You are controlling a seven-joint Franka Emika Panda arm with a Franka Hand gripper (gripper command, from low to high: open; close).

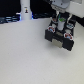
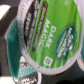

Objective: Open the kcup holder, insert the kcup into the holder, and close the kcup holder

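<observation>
**Wrist view filled by a green lid, arm over the black holder**

Wrist view first, and it is almost all kcup (image 2: 47, 35): a green foil top reading "DARK MAGIC", tilted and very close to the lens, blurred at the edges. A finger, teal and white, peeks in beside it, and dark shapes sit behind, too soft to name. The fingers show only in part here, so how the pod is gripped cannot be read from this picture.

Over to the exterior view. The gripper (image 1: 60, 21) hangs down from the top edge, right over the kcup holder (image 1: 61, 36), the black boxy unit sitting on the pale table (image 1: 25, 57) toward the exterior view's right. A small whitish, green-touched object (image 1: 60, 20) sits at the gripper's tip, above the holder's top; it looks like the pod, but the picture is too small and soft to be sure, and I cannot tell whether the jaws are clamped on it. The holder's front shows a lighter patch low down; open or closed drawer, I cannot say.

Far back on the exterior view's left stands a tall white bottle-like object (image 1: 25, 11), well apart from the holder.
</observation>
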